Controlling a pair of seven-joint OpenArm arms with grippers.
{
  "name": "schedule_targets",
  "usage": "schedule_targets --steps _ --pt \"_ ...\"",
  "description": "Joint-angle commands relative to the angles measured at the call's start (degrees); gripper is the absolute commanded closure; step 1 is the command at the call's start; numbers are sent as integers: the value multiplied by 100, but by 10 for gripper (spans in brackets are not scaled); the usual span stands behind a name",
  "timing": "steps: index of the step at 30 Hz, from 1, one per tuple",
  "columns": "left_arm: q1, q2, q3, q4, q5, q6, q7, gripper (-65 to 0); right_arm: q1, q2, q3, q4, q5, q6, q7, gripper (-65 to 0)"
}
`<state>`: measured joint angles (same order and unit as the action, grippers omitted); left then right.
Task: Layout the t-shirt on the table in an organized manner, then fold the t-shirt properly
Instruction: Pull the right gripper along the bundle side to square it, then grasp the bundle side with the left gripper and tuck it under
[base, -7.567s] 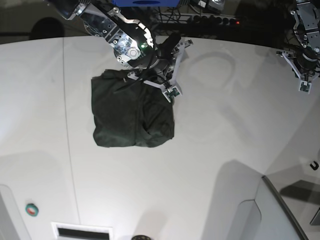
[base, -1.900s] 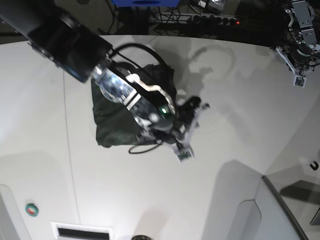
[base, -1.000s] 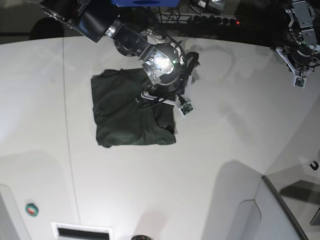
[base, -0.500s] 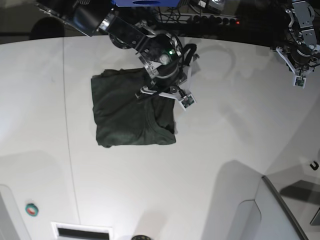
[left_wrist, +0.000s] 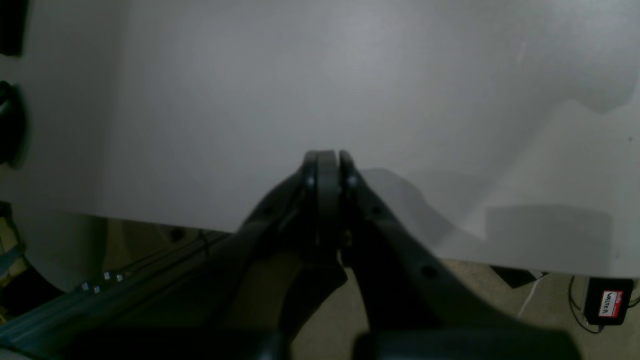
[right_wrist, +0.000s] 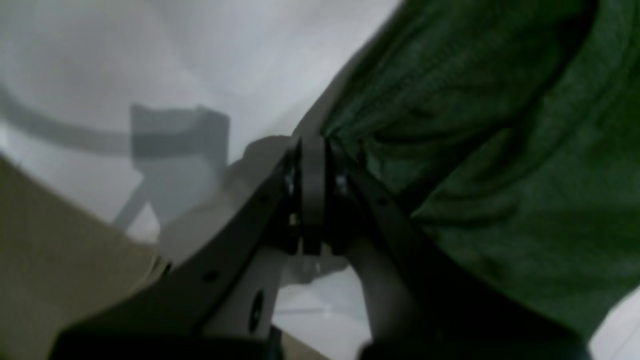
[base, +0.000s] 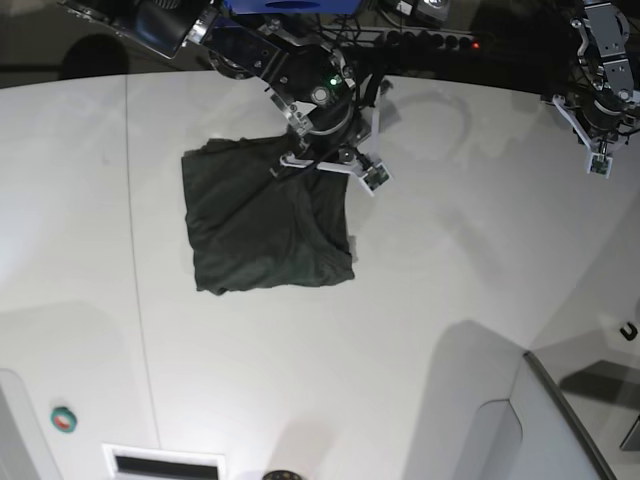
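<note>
Moved since earlier: right gripper (base: 350, 160) has gone from the shirt's near right corner back up its right edge to the far right corner, and its jaws have shut.
Shirt: plain dark green, wrinkly cotton t-shirt (base: 265, 215) lies as a rough folded square on the large glossy white table (base: 450, 280), toward the far edge, just right of the thin dark seam.
Right gripper: clenched at the shirt's far right hem; the right wrist view shows cloth (right_wrist: 475, 150) bunched against the closed tips (right_wrist: 312, 150), though whether fabric is actually pinched I cannot tell.
Left gripper: clamped on nothing (left_wrist: 325, 160), hanging over the table's far right edge (base: 598, 160), well apart from the shirt.
Step in hand: probably tidying the finished fold, tugging that corner square.
Next move: the right arm leaves this corner and swings over to the shirt's near left corner.
Only the base view shows: the whole shirt outline and both arms.
Only the wrist views show: jaw closure and hem wrinkles up close.
</note>
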<state>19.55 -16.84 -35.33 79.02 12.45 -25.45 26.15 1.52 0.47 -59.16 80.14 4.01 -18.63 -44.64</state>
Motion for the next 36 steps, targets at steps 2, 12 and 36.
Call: schedule_targets --steps 2,12,36 --pt "1 -114 -40 76 17 62 -79 0 11 -69 -5 96 -45 57 91 -2" --pt "1 -114 4 76 17 62 -79 0 2 -113 3 307 -45 57 170 -201" --pt "-105 387 540 893 8 53 -79 0 1250 353 3177 -282 -71 48 354 -17"
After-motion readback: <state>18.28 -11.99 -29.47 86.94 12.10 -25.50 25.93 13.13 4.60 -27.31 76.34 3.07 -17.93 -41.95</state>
